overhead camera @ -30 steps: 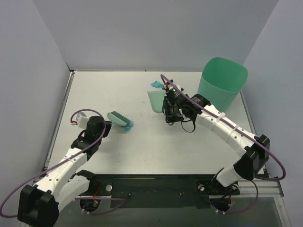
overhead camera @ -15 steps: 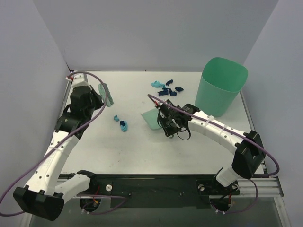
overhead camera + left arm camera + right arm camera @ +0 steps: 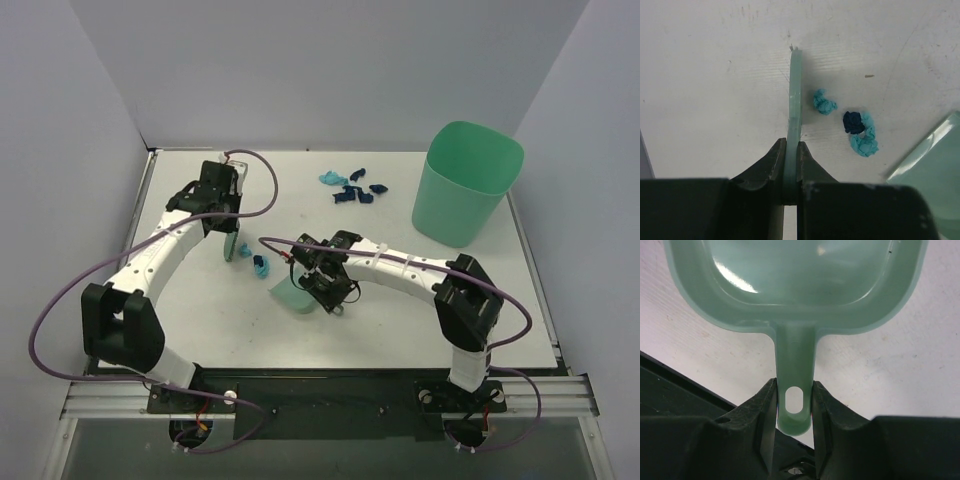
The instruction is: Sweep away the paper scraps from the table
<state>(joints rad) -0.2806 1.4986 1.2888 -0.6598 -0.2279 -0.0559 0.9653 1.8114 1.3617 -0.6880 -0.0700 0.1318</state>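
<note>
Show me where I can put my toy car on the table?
Bare table lies between the right arm and the near edge, and just before the bin. Crowded: the middle, where brush, paper scraps and dustpan meet.

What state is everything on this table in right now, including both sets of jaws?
Left jaws, shut on the thin green plastic hand brush.
Right jaws, shut on the pale green plastic dustpan, by its handle.
Hand brush, held beside the near scraps, not touching.
Dustpan, no scraps inside where visible.
Near crumpled teal and navy paper scraps, loose, unswept.
Far scrap cluster, loose, unswept.
Tall green plastic bin, upright.
</note>
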